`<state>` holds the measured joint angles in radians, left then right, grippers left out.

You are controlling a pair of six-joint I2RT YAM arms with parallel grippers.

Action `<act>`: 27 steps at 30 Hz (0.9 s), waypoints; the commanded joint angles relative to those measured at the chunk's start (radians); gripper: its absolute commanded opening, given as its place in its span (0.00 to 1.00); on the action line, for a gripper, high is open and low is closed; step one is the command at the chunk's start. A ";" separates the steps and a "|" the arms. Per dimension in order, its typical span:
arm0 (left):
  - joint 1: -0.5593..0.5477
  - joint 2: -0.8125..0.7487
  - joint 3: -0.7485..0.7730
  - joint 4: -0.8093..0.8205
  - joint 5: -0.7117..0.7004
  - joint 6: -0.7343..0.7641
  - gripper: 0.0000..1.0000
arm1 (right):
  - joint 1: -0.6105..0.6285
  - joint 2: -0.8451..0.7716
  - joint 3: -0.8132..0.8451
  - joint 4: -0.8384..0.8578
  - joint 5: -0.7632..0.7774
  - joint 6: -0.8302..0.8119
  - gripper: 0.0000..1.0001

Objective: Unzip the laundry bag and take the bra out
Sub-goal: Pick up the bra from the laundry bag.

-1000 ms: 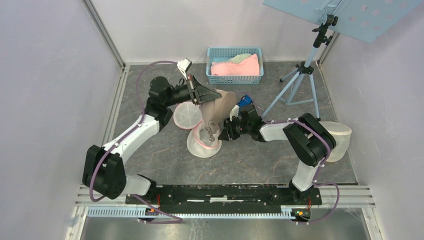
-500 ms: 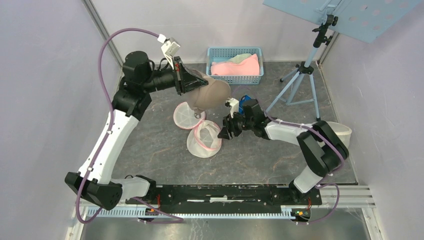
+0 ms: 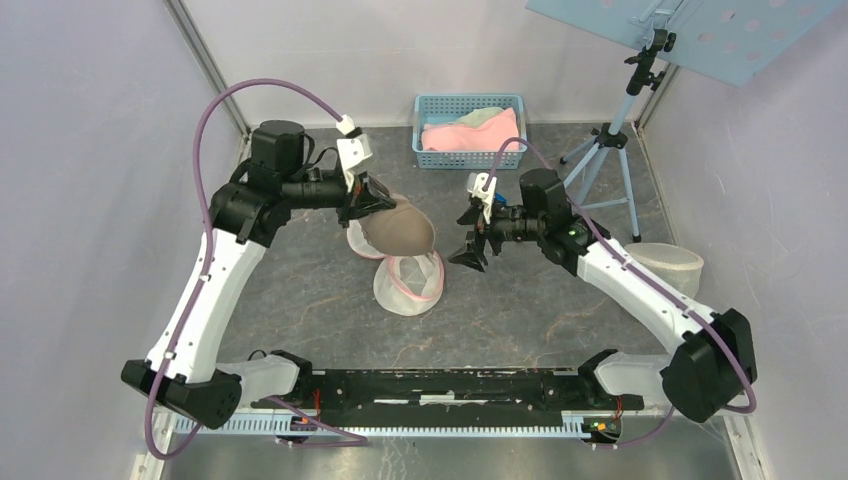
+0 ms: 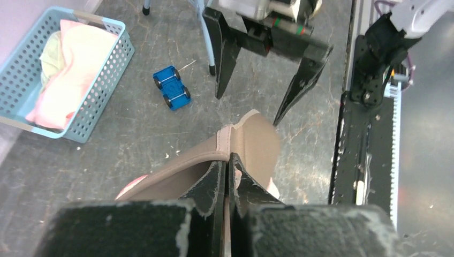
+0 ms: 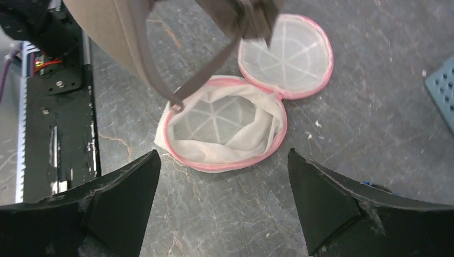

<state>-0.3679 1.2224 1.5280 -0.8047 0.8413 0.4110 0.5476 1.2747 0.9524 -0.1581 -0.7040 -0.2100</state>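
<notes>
The bra (image 3: 402, 228) is tan with a pale seam and hangs in the air. My left gripper (image 3: 383, 204) is shut on its edge. In the left wrist view the fingers (image 4: 229, 158) pinch the bra (image 4: 251, 140) at the seam. The laundry bag (image 3: 408, 282) lies unzipped on the floor below, white mesh with a pink rim, its lid (image 3: 362, 238) flipped back. In the right wrist view a bra strap (image 5: 179, 88) dangles over the open bag (image 5: 225, 126). My right gripper (image 3: 468, 240) hovers to the right of the bag, open wide and holding nothing (image 5: 223, 152).
A blue basket (image 3: 470, 152) with pink cloth stands at the back. A tripod (image 3: 598, 175) stands at the back right, and a white tub (image 3: 675, 268) behind my right arm. A small blue toy car (image 4: 171, 87) lies near the right gripper (image 4: 249, 107). Walls close in on both sides.
My left arm has risen and pulled the bra left, so the strap is out of the bag. My right gripper has let go of the bag, opened wide and risen.
</notes>
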 commanded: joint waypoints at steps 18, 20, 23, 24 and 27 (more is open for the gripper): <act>-0.067 -0.095 -0.042 0.144 0.032 0.027 0.02 | 0.201 0.056 0.408 -0.077 0.023 -0.013 0.88; -0.072 -0.092 -0.039 0.146 0.053 0.011 0.02 | 0.213 0.071 0.416 -0.067 0.035 -0.003 0.85; -0.081 -0.092 -0.046 0.145 0.096 0.004 0.02 | 0.228 0.078 0.416 -0.046 0.032 -0.002 0.78; -0.080 -0.090 -0.049 0.148 0.104 -0.003 0.02 | 0.230 0.079 0.417 -0.043 0.028 -0.004 0.76; -0.081 -0.088 -0.062 0.189 0.087 -0.075 0.02 | 0.235 0.075 0.418 -0.057 0.017 -0.026 0.68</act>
<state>-0.4427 1.1488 1.4788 -0.7063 0.8963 0.4477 0.7727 1.3590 1.3209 -0.2520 -0.6880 -0.2283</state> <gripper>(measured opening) 0.044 0.724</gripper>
